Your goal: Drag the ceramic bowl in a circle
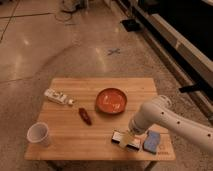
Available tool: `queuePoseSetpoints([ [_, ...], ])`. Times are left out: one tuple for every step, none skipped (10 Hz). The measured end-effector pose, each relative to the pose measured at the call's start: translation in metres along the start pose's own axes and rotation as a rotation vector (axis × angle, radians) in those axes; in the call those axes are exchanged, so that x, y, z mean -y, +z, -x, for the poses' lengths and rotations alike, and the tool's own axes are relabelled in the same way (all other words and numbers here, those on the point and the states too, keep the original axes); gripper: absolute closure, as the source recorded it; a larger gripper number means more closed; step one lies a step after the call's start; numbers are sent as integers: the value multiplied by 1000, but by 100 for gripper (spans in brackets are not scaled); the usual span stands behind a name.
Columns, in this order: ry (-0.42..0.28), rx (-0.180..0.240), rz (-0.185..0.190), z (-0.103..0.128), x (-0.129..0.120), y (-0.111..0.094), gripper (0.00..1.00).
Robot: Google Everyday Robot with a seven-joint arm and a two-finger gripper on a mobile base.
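One each: ceramic bowl (111,101), cup (39,134), bottle (58,97), sponge (152,142), gripper (125,141) above front of table (85,145).

Orange-red ceramic bowl (111,100), pale end effector (125,139) beside blue sponge (152,142)

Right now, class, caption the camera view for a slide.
Gripper low over the table's front edge, well apart from the ceramic bowl.

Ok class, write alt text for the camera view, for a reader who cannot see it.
A robot arm reaches from the right over a wooden table, its gripper low near the front edge beside a blue sponge, apart from the orange-red bowl at the centre. A white cup, a small red item and a white bottle sit further left.
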Motion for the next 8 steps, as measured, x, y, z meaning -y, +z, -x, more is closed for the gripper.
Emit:
queuePoseSetpoints([
  [20, 22, 18, 1, -15, 7, 20],
  [47, 38, 36, -2, -32, 15, 20],
  [79, 56, 50, -3, -49, 23, 20],
  [118, 69, 67, -8, -67, 31, 20],
  [154, 72, 86, -15, -86, 33, 20],
  [176, 72, 97, -22, -98, 30, 20],
  [199, 63, 117, -31, -117, 22, 20],
  [208, 58, 127, -37, -127, 16, 20],
])
